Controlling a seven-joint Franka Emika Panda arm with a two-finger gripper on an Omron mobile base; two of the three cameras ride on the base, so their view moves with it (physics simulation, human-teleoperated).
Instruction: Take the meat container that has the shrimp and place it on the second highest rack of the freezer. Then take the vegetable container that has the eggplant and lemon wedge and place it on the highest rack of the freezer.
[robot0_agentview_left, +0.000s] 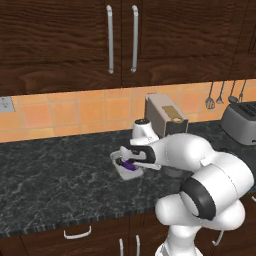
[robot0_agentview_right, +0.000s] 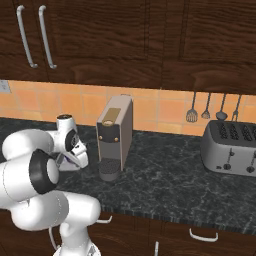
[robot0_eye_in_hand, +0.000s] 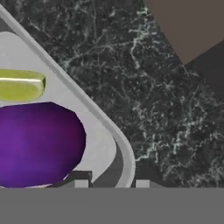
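I am working in a home kitchen: a dark speckled stone counter (robot0_agentview_left: 60, 185) runs in front of me, backed by a wall of orange tiles (robot0_agentview_left: 65, 112) and topped by dark wood cabinets (robot0_agentview_left: 60, 40) with long metal handles (robot0_agentview_left: 109, 40), with more cabinet doors and handles below the counter edge. On the counter stand a coffee machine (robot0_agentview_right: 115, 137) and a four-slot grey toaster (robot0_agentview_right: 231, 147), cooking utensils (robot0_agentview_right: 207, 107) hang on the tiled wall above it, and a small white tray (robot0_eye_in_hand: 120, 153) with an eggplant (robot0_eye_in_hand: 39, 144) and a lemon wedge (robot0_eye_in_hand: 22, 85) lies on the stone
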